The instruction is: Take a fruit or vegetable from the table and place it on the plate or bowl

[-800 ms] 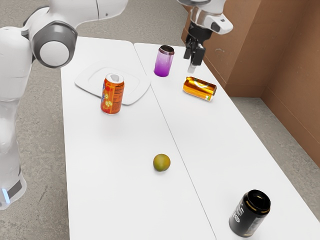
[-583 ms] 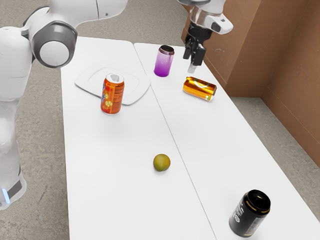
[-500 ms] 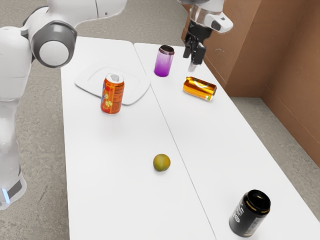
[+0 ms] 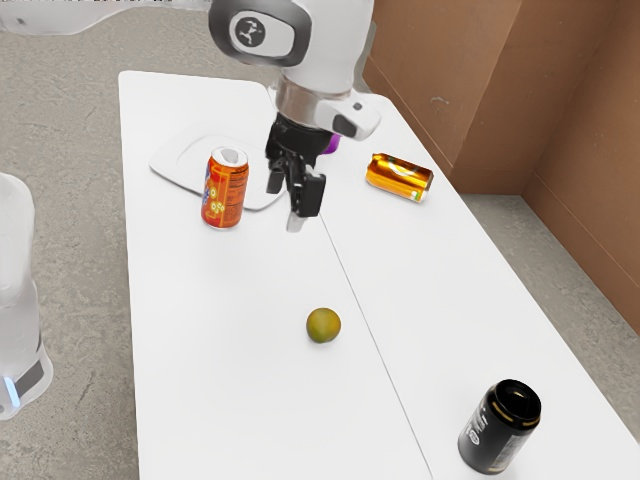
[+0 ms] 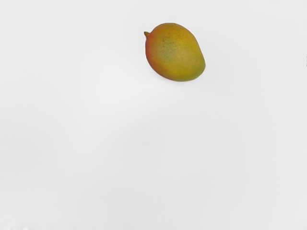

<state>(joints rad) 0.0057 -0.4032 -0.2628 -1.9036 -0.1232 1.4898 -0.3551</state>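
Jaws spread and empty, pointing down, hanging above the tabletop [image 4: 200, 350] without touching it. In the exterior view they sit over the seam where the two white slabs meet, just beside the plate's edge on the exterior view's right.

Plate [image 4: 180, 160]: white, square with rounded corners, flat on the tabletop toward the far end, with nothing resting on its middle.

Orange can [image 4: 225, 187]: upright, at the plate's near edge. I cannot tell whether its base stands on the rim or just in front of it. It is the nearest thing to my jaws, on the exterior view's left of them.

Cup [image 4: 333, 145]: purple, mostly hidden behind my hand, so only a sliver shows.

Gold can [image 4: 399, 176]: lying on its side on the slab at the exterior view's right, apart from my jaws and near the boxes [image 4: 560, 100] that stand on the floor past the table's edge.

Mango [image 4: 323, 326]: the task's fruit, lying on the tabletop just to the exterior view's left of the seam. It is well apart from my jaws, on the camera's side of them, and far from the plate. In the wrist view the mango [image 5: 174, 51] lies on its side on bare white surface. It is yellow-green with a red blush near its small stem nub, and it touches nothing else.

Jar [image 4: 500, 425]: black, upright, at the near corner on the exterior view's right, well apart from everything else.
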